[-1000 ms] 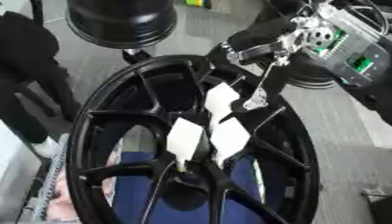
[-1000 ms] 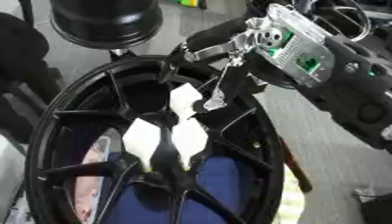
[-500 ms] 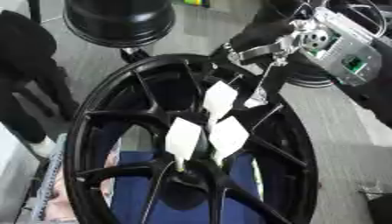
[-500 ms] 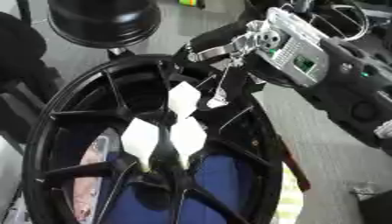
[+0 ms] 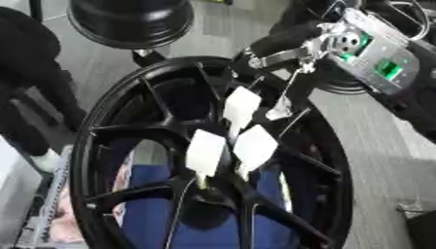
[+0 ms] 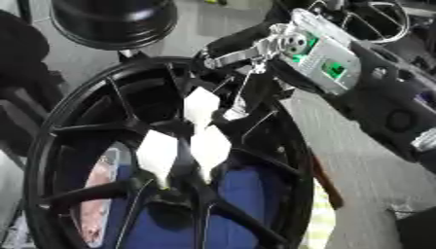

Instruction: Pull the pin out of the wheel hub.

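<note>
Item: black alloy wheel hub (image 5: 111, 160), multi-spoked, standing tilted, its rim reaching below and to the left of the robot hand. Blue surface visible through the lower spokes.

Item: second dark wheel (image 5: 129, 19), up and to the left of the robot hand, well apart from it.

Item: right robot hand (image 6: 255, 48), entering from the upper right over the hub's upper rim; silver and black, green board showing on its back. Fingers spread near the uppermost white tag; it is open, not clenched on that tag, though the contact itself is hard to make out.

Item: thumb of the robot hand, a slim pale metal link slanting down toward the spokes, its lower end near the uppermost white tag.

Item: three white tags (image 5: 255, 146), clustered just below the robot hand near the hub centre.

Left robot hand: not seen.

Step in hand, by judgement: extraction still to come, pin not gripped. Next move calls for closing the fingers on the pin, then a straight draw along the pin's own axis, up and away from the spokes, without snagging a tag.
</note>
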